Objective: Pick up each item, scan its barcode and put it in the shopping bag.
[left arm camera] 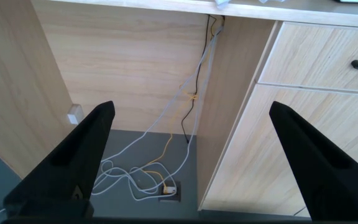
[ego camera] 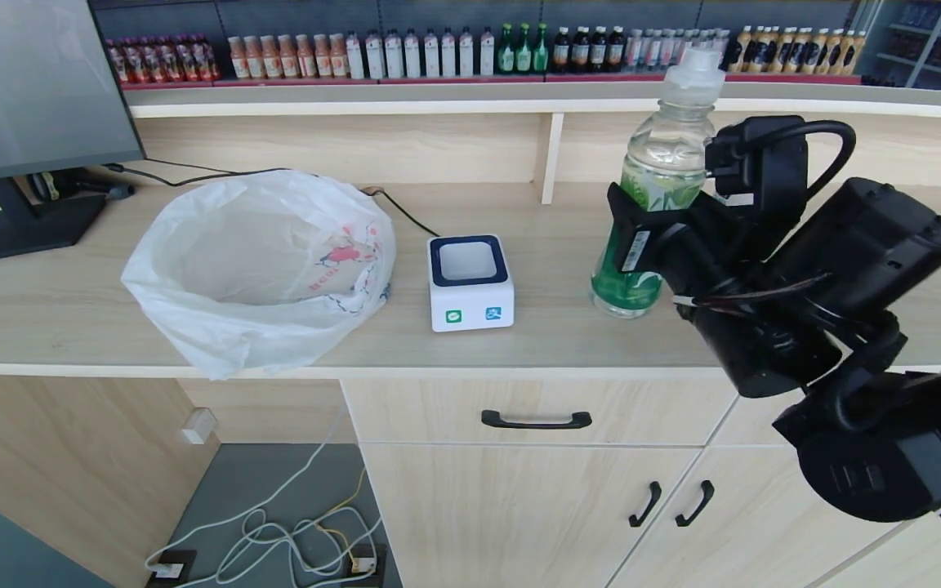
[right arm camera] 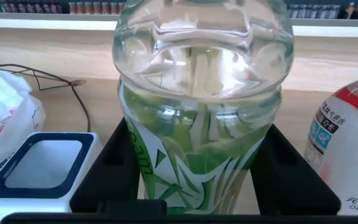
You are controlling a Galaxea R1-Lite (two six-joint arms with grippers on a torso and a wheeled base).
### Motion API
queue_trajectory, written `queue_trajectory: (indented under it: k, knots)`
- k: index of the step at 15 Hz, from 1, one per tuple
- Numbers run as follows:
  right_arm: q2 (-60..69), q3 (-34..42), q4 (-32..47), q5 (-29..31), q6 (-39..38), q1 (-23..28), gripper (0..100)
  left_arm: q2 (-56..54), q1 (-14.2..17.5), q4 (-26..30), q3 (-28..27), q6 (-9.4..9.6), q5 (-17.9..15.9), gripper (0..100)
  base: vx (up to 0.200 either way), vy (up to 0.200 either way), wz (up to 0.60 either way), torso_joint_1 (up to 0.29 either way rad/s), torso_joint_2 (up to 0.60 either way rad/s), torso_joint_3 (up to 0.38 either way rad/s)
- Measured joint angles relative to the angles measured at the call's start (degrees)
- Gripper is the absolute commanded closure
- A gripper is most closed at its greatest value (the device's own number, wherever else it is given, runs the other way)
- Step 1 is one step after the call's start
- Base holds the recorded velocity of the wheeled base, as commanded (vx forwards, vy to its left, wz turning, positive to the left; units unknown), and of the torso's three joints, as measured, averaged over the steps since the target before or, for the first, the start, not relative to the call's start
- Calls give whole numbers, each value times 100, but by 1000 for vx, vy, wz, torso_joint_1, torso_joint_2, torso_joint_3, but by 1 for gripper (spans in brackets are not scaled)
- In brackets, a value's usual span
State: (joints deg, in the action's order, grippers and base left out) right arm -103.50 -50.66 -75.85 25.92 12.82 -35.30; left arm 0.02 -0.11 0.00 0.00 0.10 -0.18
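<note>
Right of the scanner (ego camera: 470, 282), clamps the green-labelled bottle (ego camera: 666, 155) in the right gripper (ego camera: 648, 238), best carried left upright, barcode turned toward the scanner.

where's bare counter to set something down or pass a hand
Bare counter lies between the scanner and the green bottle, behind the scanner, and between the monitor stand and the shopping bag. It is crowded where the right gripper clamps the bottle.

Clear green-label bottle (ego camera: 657, 204) upright R of white scanner (ego camera: 470, 282), open plastic bag (ego camera: 258, 261) L of it.
</note>
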Motion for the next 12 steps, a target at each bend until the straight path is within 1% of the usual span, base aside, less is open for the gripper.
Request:
queue_trajectory:
  k: [4,7,9,10,12]
  knots:
    - [315,981,-963,11,461,-494,100,0,0,0,0,-2,2,0,0,0,0,0,0,0]
    - [614,1580,-1207,7,597,-623,100,0,1,0,0,0,2,0,0,0,0,0,0,0]
    - [835,1866,-1220,-55,516,-640,100,0,6,0,0,0,0,0,0,0,0,0,0,0]
    - [909,1933,-1220,-134,349,-640,100,0,4,0,0,0,0,0,0,0,0,0,0,0]
    - [1030,1988,-1218,-567,-56,-640,100,0,0,0,0,0,0,0,0,0,0,0,0,0]
